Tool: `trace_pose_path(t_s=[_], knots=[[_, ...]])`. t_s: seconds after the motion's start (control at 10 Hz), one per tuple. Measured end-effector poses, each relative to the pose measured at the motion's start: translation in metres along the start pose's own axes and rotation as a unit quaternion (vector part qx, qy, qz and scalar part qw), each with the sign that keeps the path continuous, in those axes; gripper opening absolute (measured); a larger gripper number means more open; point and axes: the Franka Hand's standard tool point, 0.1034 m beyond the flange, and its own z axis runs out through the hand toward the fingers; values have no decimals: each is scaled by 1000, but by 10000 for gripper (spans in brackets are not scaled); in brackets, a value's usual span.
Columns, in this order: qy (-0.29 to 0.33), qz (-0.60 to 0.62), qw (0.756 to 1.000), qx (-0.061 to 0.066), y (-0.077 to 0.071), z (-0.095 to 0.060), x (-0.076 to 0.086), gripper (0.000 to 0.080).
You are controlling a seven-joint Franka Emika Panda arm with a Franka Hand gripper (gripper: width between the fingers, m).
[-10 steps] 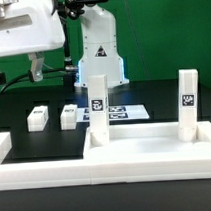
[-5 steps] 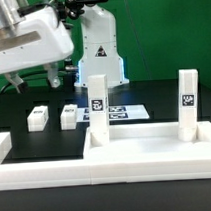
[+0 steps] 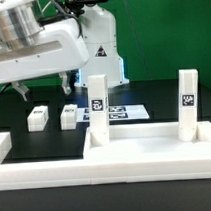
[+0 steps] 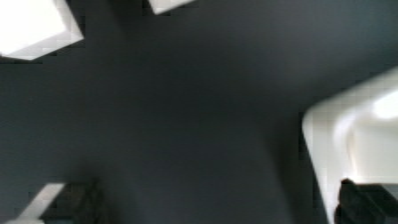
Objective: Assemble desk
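Observation:
The desk's tabletop panel (image 3: pixel 150 141) lies at the front, against the white barrier wall. Two leg posts stand upright on it, one (image 3: pixel 97 102) at its far corner on the exterior view's left, one (image 3: pixel 188 101) at its far corner on the right. Two loose leg posts (image 3: pixel 37 118) (image 3: pixel 69 116) lie on the black table to its left. My gripper (image 3: pixel 43 91) hangs open and empty above and just behind these two. In the wrist view the two dark fingertips (image 4: pixel 63 203) stand wide apart with only dark table between them. Two white pieces (image 4: pixel 36 35) (image 4: pixel 169 5) show there, blurred.
The white barrier wall (image 3: pixel 37 173) runs along the front and turns up at the exterior view's left. The marker board (image 3: pixel 122 113) lies behind the tabletop, before the arm's base (image 3: pixel 99 54). A rounded white edge (image 4: pixel 365 125) shows in the wrist view; which part it is I cannot tell.
The arm has swung toward the exterior view's right and lower, bringing the open gripper over the two loose leg posts. The parts have not moved.

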Motion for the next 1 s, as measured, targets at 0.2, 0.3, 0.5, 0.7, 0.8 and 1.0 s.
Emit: trace_pose_path(t_s=[0.2, 0.3, 0.5, 0.7, 0.8, 1.0], knots=[[4, 21, 1000, 12, 11, 1, -3, 649], [3, 21, 1000, 10, 12, 1, -3, 649], [3, 26, 1000, 10, 11, 2, -3, 649], [-37, 51, 998, 27, 10, 0, -5, 649], [-70, 66, 995, 39, 12, -3, -1, 649], [-102, 76, 991, 45, 16, 2, 4, 649]])
